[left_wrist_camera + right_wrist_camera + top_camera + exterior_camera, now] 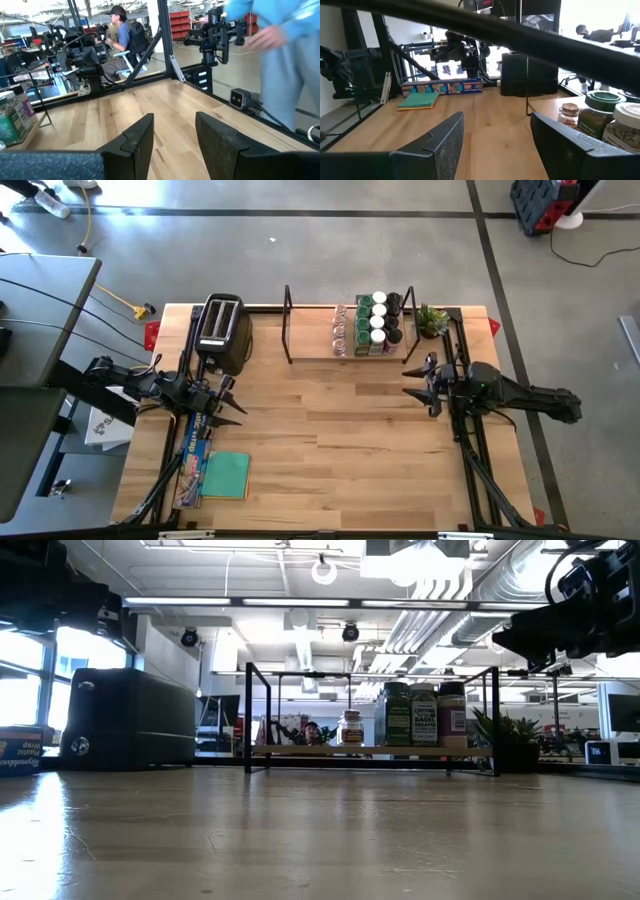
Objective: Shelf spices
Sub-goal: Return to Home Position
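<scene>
The shelf [345, 330] stands at the table's far edge, a light board between black end frames. Several spice jars [370, 323] with green, white and dark lids stand crowded on its right half; the low view shows them [420, 715] upright on the board. My left gripper [232, 402] hovers open above the table's left side, near the toaster, its fingers [135, 142] over bare wood. My right gripper [412, 380] hovers open at the right, just in front of the shelf's right end; its wrist view shows jars [600, 117] close beside it. Neither gripper holds anything.
A black-and-silver toaster [222, 332] stands at the far left. A small potted plant [432, 320] sits right of the shelf. A green cloth [225, 475] and a flat box [190, 465] lie at the near left. A person in blue [280, 45] stands beyond the table's near edge.
</scene>
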Robot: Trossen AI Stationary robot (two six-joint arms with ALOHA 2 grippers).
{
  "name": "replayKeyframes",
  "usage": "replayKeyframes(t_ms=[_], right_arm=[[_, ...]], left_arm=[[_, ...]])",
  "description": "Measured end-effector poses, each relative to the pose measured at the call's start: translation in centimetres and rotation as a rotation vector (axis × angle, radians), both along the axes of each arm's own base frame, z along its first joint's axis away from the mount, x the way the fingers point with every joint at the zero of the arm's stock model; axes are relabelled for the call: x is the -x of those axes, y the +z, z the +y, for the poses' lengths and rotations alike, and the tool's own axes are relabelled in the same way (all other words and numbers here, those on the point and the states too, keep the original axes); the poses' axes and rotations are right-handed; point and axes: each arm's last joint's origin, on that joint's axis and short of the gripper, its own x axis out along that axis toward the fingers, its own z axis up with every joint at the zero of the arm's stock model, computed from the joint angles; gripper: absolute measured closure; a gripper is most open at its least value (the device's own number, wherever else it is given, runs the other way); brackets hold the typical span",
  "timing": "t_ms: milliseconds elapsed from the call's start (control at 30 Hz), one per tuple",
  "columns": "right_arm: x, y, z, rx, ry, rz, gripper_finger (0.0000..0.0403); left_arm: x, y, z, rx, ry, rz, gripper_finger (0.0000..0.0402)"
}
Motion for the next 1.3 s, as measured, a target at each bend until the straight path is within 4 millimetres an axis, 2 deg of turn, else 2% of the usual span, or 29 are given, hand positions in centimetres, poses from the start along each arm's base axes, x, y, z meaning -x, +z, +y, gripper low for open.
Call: replayKeyframes(t_ms=[633, 800, 933, 1000, 1133, 1300], right_arm=[[0.0, 0.0, 0.0, -0.039, -0.003, -0.002, 0.0179], [0.0, 0.0, 0.0, -0.039, -0.003, -0.001, 0.0179], [0.0, 0.0, 0.0, -0.039, -0.004, -0.001, 0.0179], [0.0, 0.0, 0.0, -0.039, -0.004, -0.001, 0.0179], [0.0, 0.0, 0.0, -0.039, -0.004, -0.001, 0.0179], [0.0, 0.0, 0.0, -0.039, -0.004, -0.002, 0.0179]], left_arm=[[0.1, 0.1, 0.0, -0.001, 0.006, -0.009, 0.0258], [-0.2, 0.1, 1.5, -0.031, 0.23, -0.024, 0.0258], [-0.3, 0.2, 2.8, 0.099, 0.399, -0.008, 0.0258], [-0.3, 0.1, 3.1, 0.128, 0.405, 0.001, 0.0259], [-0.3, 0.1, 3.2, 0.059, 0.391, -0.002, 0.0259], [-0.3, 0.0, 3.2, 0.053, 0.385, 0.002, 0.0259]])
